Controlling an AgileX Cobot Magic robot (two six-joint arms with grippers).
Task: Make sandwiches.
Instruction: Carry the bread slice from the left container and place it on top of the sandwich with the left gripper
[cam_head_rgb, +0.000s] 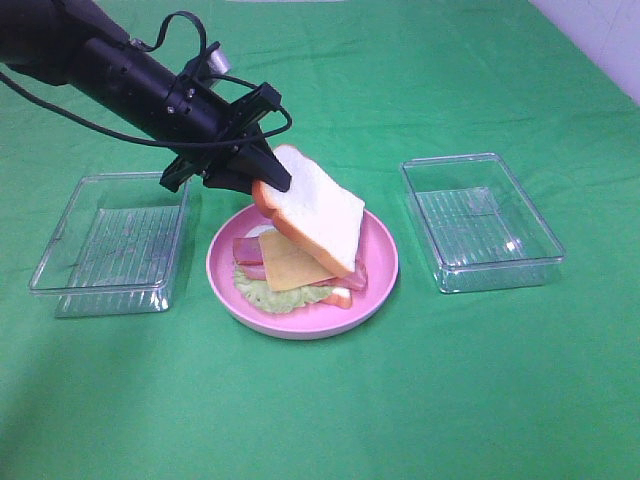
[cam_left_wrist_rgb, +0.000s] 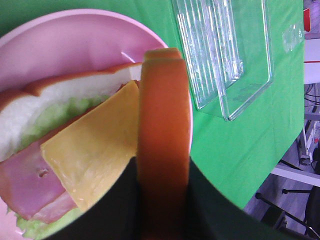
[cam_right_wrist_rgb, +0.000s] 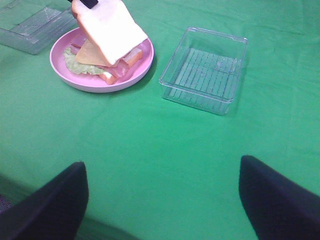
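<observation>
Left end effector: its fingers are clamping together on the crust edge of the top bread slice, holding it tilted over the plate, one corner high and the far edge dipping toward the fillings.
Left arm: it is reaching in from the upper left of the overhead view, cables looping above it.
Right end effector: its two dark fingers are standing wide apart and gripping nothing, hanging over bare green cloth well away from the plate.
Sandwich: it is sitting part-built on the pink plate in the middle of the desk, between the two clear boxes.
Cheese: an orange-yellow square is lying on top of the stack, one corner tucked under the tilted slice.
Bacon: pink-red strips are showing under the cheese and poking out on both sides.
Lettuce: a ruffled light-green leaf is peeking out beneath the bacon at the near side of the plate.
Bottom bread slice: only a white corner with orange-brown crust is showing under the fillings.
Left clear box: it is sitting just beside the plate, with nothing visible inside.
Right clear box: it is sitting near the plate on the other side, likewise showing only its ribbed floor.
Desk: a green cloth is covering it.
</observation>
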